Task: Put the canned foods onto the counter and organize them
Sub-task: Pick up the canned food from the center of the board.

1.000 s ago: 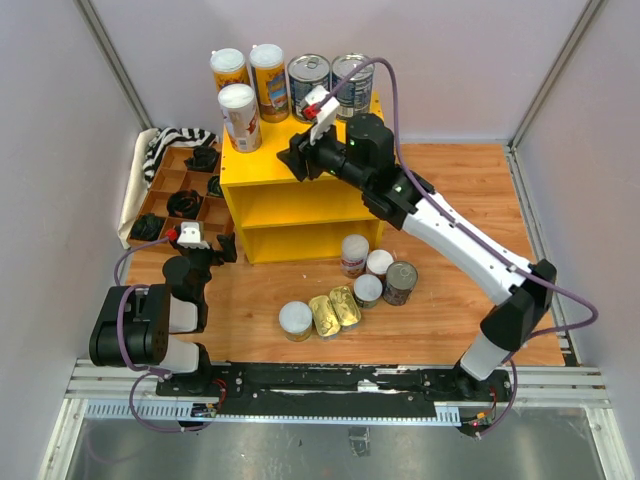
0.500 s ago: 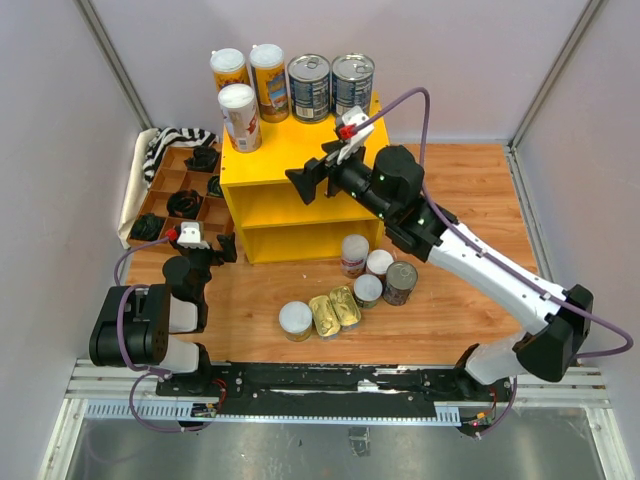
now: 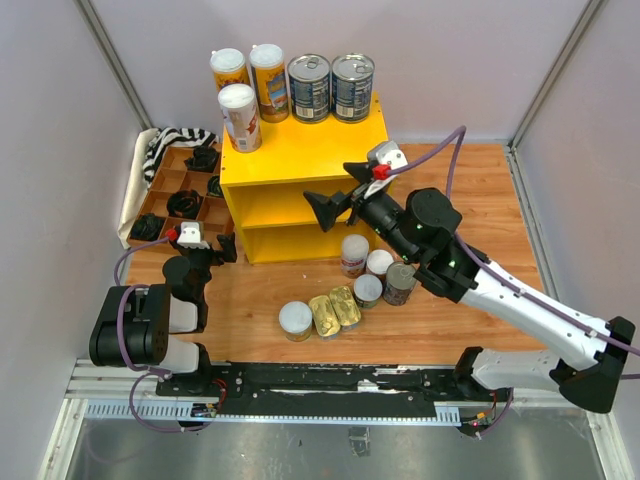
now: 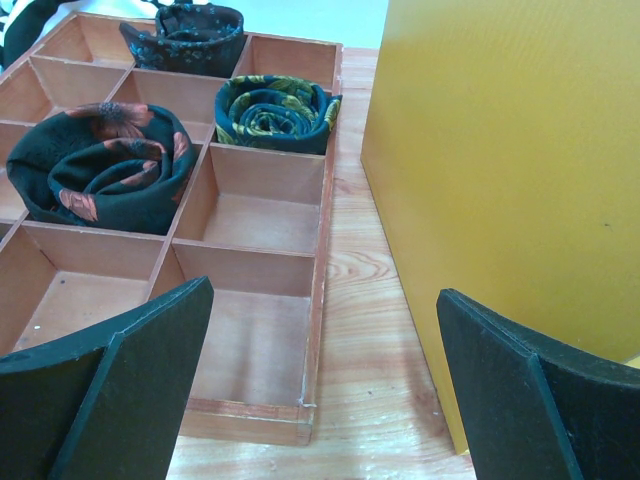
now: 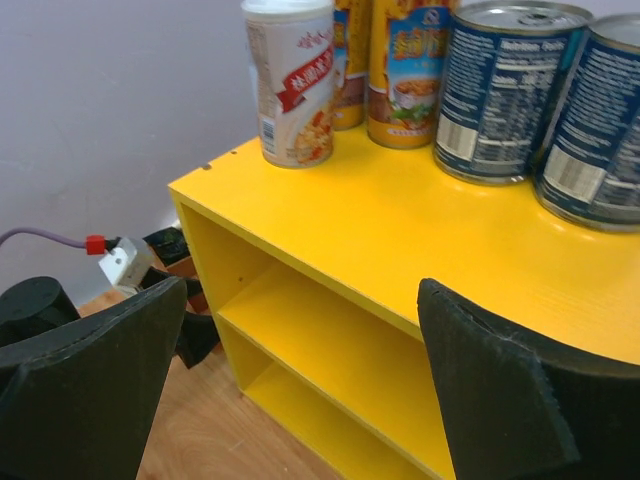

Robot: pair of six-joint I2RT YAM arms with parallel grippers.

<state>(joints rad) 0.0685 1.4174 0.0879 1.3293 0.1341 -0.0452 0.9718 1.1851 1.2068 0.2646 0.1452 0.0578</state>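
Observation:
The yellow counter (image 3: 300,150) carries three tall white-lidded tins (image 3: 240,115) and two silver-topped dark-labelled cans (image 3: 331,87) on its top. Several more canned foods (image 3: 372,272) stand on the wooden floor in front of it. Beside them lie two flat gold-topped tins (image 3: 335,310) and a short white-lidded can (image 3: 295,320). My right gripper (image 3: 338,195) hangs open and empty off the counter's front right corner. Its wrist view looks over the counter (image 5: 380,230), a tall tin (image 5: 292,85) and the two cans (image 5: 500,90). My left gripper (image 3: 218,250) stands open and empty low beside the counter's left side (image 4: 510,170).
A brown divided wooden tray (image 4: 320,230) with rolled dark cloths (image 4: 105,170) lies left of the counter, and a striped cloth (image 3: 170,140) lies at its far end. Both open shelves (image 5: 330,330) hold nothing. Grey walls close in the workspace.
My right gripper has opened and moved toward the near right. The left arm has not moved.

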